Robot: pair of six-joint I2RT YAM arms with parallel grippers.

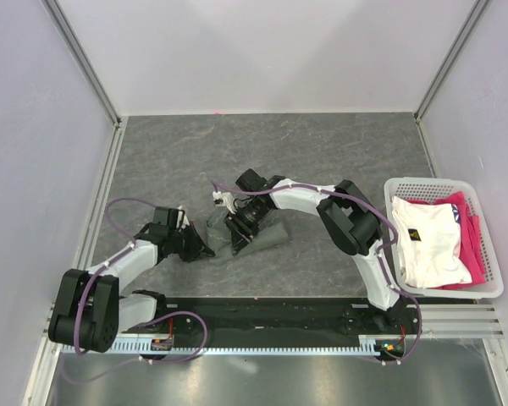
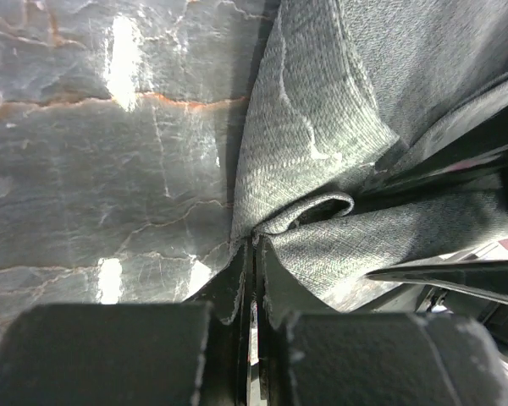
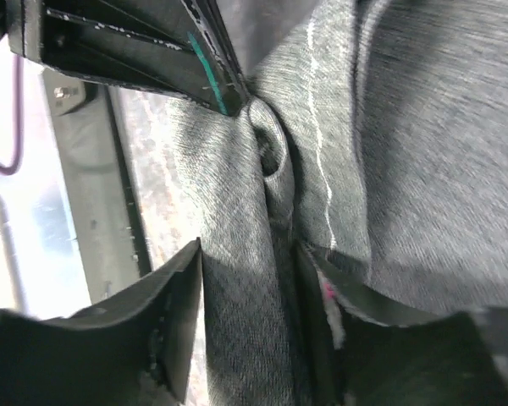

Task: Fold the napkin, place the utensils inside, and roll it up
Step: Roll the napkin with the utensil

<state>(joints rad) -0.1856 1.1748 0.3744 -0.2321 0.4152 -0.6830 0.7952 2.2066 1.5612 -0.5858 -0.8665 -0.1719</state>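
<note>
The dark grey napkin (image 1: 271, 238) lies bunched and partly rolled in the middle of the table. My left gripper (image 1: 201, 248) is at its left end, shut on a thin edge of the cloth (image 2: 322, 127) at the fingertips (image 2: 256, 245). My right gripper (image 1: 240, 233) comes from the far side, and its fingers (image 3: 182, 296) straddle a rolled ridge of the napkin (image 3: 237, 338). The left gripper's black fingers (image 3: 152, 51) show just beyond that ridge. The pale hem (image 3: 322, 169) runs along the cloth. The orange utensils are out of view.
A white basket (image 1: 491, 288) stands at the right edge, holding a white fabric (image 1: 427, 237) and a pink fabric (image 1: 470, 237). The black and metal base rail (image 1: 271, 317) runs along the near edge. Pale walls enclose the table.
</note>
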